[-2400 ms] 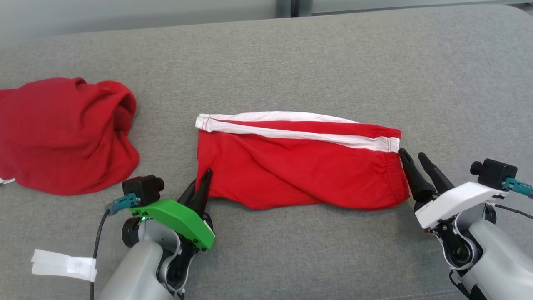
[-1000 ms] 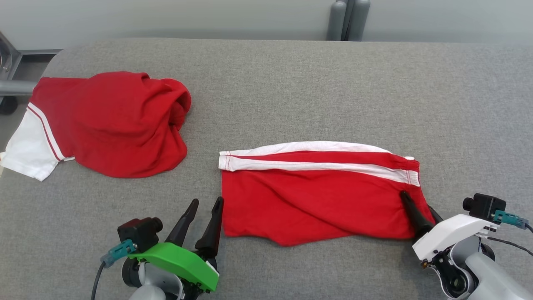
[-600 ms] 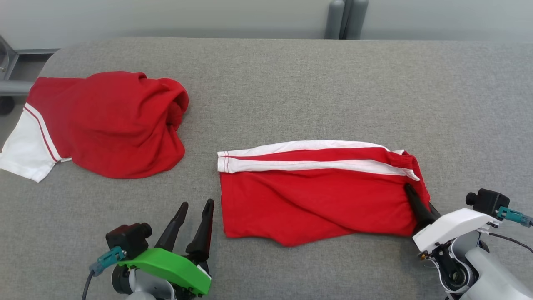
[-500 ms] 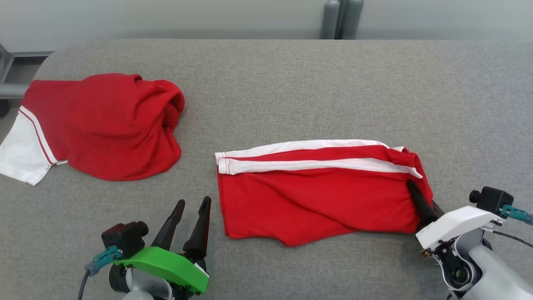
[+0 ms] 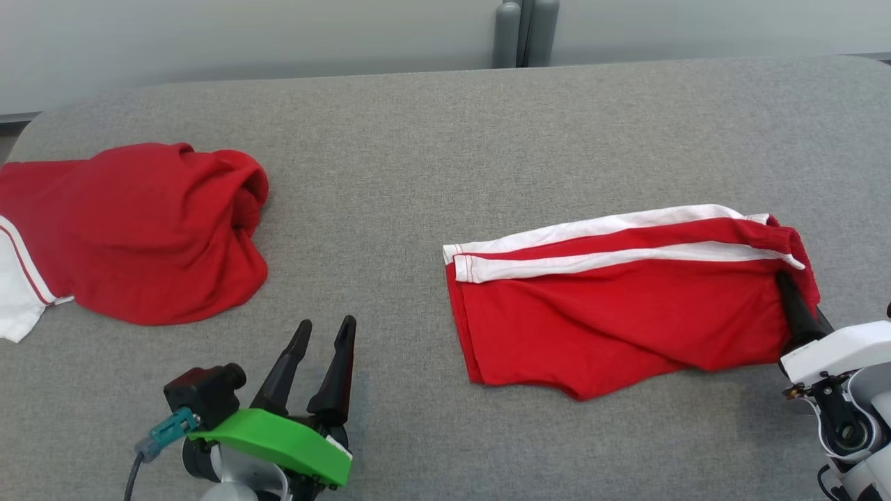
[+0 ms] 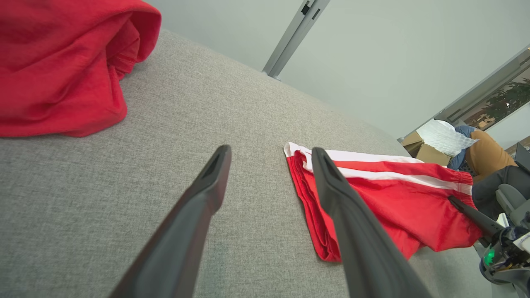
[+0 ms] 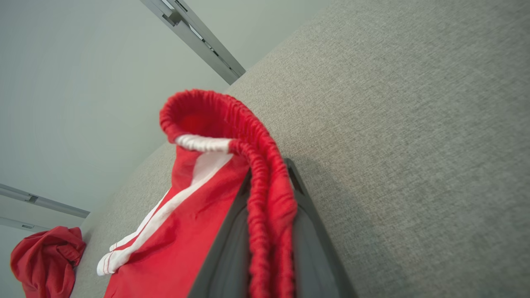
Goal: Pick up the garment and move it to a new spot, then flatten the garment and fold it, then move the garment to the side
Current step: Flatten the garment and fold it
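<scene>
Dark, smooth, tapered plastic for the two fingers (image 7: 232, 248) of the right hand (image 5: 785, 282). Found them pressed onto the gathered elastic waistband (image 7: 265, 165) of the shorts (image 5: 612, 313), one finger on each side of the ribbed red band. Noted a glossy white shell (image 5: 839, 348) over that wrist.

Logged the shorts as soft red knit, folded into a long rough rectangle and wrinkled across the middle. Placed them on the worktop (image 5: 431, 139), right of centre in the head view, with the waistband end bunched upward at the right hand and the hem end toward the left hand. Counted two white stripes (image 5: 592, 261) along the far long edge, with red stitching across their hem end.

Found the left hand (image 5: 327, 322) spread wide, pinching nothing, over bare worktop to the left of the shorts and not touching them. Same two dark tapered fingers. Matte green shell (image 5: 278, 442) over the wrist, with a small black camera (image 5: 205, 390) and a teal plug (image 5: 163, 433) beside it.

Recorded the worktop as grey woven fabric, fine-grained, with rounded corners. Counted one further garment, a red heap (image 5: 139, 236), thicker and crumpled, rolled over on itself at the far left, well apart from the shorts, with a white panel (image 5: 14, 306) at its left edge. Beyond the worktop, a pale plain wall and a grey rounded post (image 5: 522, 31).
</scene>
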Robot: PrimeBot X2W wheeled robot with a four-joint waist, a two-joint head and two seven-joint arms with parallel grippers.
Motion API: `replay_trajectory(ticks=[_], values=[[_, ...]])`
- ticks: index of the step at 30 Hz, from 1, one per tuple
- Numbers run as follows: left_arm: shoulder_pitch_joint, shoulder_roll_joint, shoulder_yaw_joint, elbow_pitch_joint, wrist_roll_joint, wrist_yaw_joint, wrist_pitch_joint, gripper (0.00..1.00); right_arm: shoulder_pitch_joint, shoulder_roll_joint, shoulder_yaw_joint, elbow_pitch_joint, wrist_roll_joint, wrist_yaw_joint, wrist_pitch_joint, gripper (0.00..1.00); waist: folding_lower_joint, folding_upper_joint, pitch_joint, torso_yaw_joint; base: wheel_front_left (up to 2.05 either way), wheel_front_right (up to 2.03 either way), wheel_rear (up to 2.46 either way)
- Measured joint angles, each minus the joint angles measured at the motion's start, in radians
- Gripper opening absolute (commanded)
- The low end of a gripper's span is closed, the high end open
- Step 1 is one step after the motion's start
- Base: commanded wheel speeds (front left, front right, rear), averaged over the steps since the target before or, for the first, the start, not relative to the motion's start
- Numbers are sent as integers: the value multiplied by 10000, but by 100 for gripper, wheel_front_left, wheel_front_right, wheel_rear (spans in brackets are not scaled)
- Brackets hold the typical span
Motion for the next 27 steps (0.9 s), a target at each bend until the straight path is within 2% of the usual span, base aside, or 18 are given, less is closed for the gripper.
replay_trajectory(ticks=[4, 19, 23, 27], values=[[11, 15, -65, -155, 0, 2, 59, 100, 3, 90, 107, -171, 71, 0, 102, 0, 0, 0, -1, -91, 0, 0, 0], [29, 33, -268, -334, 0, 94, 268, 100, -412, 633, 1987, -2410, -322, 88, 1220, 0, 0, 0, -148, 168, 0, 0, 0], [48, 13, -272, -405, 0, 123, 282, 100, -601, 1047, 2531, -2627, -441, 88, 1592, 0, 0, 0, -244, 389, 0, 0, 0], [156, -36, -284, -454, -13, 123, 328, 100, -658, 1177, 2777, -2497, -606, 88, 1795, 0, 0, 0, -320, 594, 0, 0, 0]])
